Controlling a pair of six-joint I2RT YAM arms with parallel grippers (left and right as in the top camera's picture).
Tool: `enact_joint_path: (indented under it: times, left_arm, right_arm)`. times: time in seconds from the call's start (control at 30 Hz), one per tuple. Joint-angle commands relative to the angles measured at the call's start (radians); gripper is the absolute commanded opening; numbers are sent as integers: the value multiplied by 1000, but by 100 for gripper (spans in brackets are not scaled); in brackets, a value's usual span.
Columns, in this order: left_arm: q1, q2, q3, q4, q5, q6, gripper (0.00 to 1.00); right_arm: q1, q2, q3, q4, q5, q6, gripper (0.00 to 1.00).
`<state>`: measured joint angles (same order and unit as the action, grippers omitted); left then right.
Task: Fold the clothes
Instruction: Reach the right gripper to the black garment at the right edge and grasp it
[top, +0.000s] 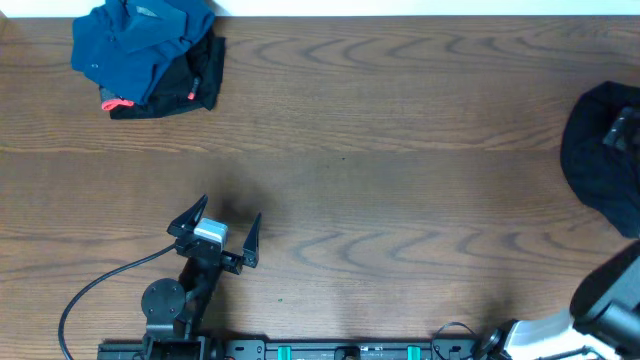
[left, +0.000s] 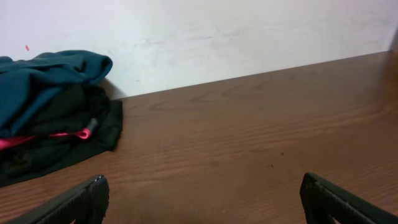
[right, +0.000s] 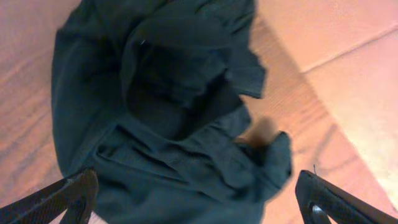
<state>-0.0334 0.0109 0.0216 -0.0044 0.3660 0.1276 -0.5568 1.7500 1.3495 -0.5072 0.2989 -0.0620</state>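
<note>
The clothes (top: 600, 150) at the bench's (top: 400, 120) right edge should handle limp and light (likely sagging): pinch an outer hem; right gripper (right: 199, 199) and left gripper (top: 228, 213) stand wide open, empty

Brown wooden table (top: 380, 150). Crumpled black garment (top: 595, 165) at right edge. Far-left corner: blue garment (top: 140, 45) heaped over small black piece (top: 200, 80).

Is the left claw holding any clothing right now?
No, the left claw stands open above the table, apart from the blue and black pile.
</note>
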Motion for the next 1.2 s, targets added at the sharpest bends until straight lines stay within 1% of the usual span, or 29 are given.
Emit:
enact_joint_path:
  times: [0.0,0.17,0.33,0.37,0.47,0.53,0.6,0.67,0.73,0.77,0.8,0.83,0.87,0.93,0.97,1.03,1.17]
  left_arm:
    - [4,-6,-18,-37,6,-8,98]
    - [4,-6,-18,-37,6,-8,98]
    - [4,-6,-18,-37,6,-8,98]
    - [4,-6,-18,-37,6,-8,98]
    - [4,-6,-18,-37,6,-8,98]
    - [4,-6,-18,-37,6,-8,98]
    - [4,-6,-18,-37,6,-8,98]
    - [4,-6,-18,-37,6,-8,98]
    - [4,-6,-18,-37,6,-8,98]
    - [4,-6,-18,-37,6,-8,98]
    - [4,-6,-18,-37,6,-8,98]
    - [4,-6,-18,-37,6,-8,98]
    - [4,-6,-18,-37,6,-8,98]
    - [4,-6,-18,-37,6,-8,98]
    - [4,-6,-18,-37,6,-8,98]
    - [4,-6,-18,-37,6,-8,98]
    - [4,-6,-18,-37,6,-8,98]
  right_arm:
    - [8,61,18,33,-22,-85,99]
    - [6,143,18,103,-18,-164,99]
    - [6,201,18,195,-23,-164,98]
    - [6,212,18,208,-26,-166,98]
    - [6,250,18,237,-34,-209,91]
    - [6,280,18,248,-38,-236,89]
    - [6,302,18,255,-38,-239,85]
    - [4,318,18,261,-38,-239,75]
    - [0,325,18,270,-38,-238,57]
    - [-3,327,18,273,-38,-238,51]
    - [-6,327,18,276,-38,-238,50]
    - [-8,327,18,278,-38,-238,52]
    - [-13,327,18,280,-38,-238,50]
    - [-17,327,18,280,-38,-238,40]
    - [-19,327,18,279,-38,-238,32]
    - [-20,325,18,278,-37,-238,19]
    - [-12,307,26,272,-38,-219,3]
